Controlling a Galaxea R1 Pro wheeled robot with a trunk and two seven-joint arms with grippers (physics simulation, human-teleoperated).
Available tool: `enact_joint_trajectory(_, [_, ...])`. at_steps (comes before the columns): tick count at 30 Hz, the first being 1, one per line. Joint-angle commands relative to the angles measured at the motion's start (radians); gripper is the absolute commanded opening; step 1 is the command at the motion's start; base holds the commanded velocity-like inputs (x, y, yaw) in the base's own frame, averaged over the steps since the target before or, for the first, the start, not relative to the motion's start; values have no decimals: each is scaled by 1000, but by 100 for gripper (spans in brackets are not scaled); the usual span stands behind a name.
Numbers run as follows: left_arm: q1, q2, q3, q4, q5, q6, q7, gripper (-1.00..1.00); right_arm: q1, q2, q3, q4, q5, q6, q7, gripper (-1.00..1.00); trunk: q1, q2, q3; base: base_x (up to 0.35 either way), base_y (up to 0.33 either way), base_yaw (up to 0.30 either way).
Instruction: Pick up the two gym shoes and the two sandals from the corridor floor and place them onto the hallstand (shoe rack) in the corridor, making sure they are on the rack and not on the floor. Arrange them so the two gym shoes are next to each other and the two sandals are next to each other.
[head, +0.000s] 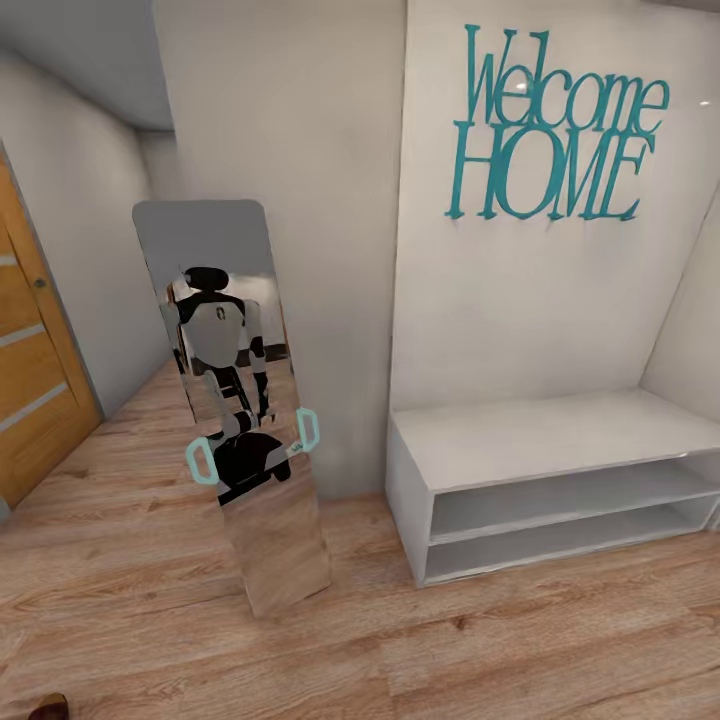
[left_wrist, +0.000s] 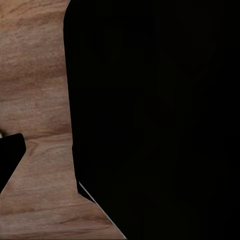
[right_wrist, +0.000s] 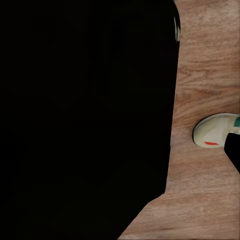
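A dark brown sandal (head: 45, 708) peeks in at the near left on the floor (head: 450, 650). A gym shoe (right_wrist: 214, 131) lies on the planks in the right wrist view. Farther off, a mirror (head: 235, 400) leans left of the rack (head: 540, 435). Neither gripper's opening can be told.

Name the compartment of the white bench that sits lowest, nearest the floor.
The bottom shelf, just above the floor; the other open shelf lies above it, under the bench top.
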Motion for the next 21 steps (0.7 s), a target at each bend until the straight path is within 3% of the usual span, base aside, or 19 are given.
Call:
enact_joint_trajectory(1, [-2, -2, -2, -2, -2, -2, -2, 100, -2, 0, -2, -2, 0, 0, -2, 100, 0, 0, 0, 0, 0, 0])
enact_joint_trajectory(9, [-2, -3, -2, -13, 0, -6, -2, 100, -2, 0, -2, -2, 1, 0, -2, 100, 0, 0, 0, 0, 0, 0])
enact_joint_trajectory(21, [-2, -3, -2, -81, 0, -73, -2, 100, -2, 0, -4, -2, -2, 0, -2, 100, 0, 0, 0, 0, 0, 0])
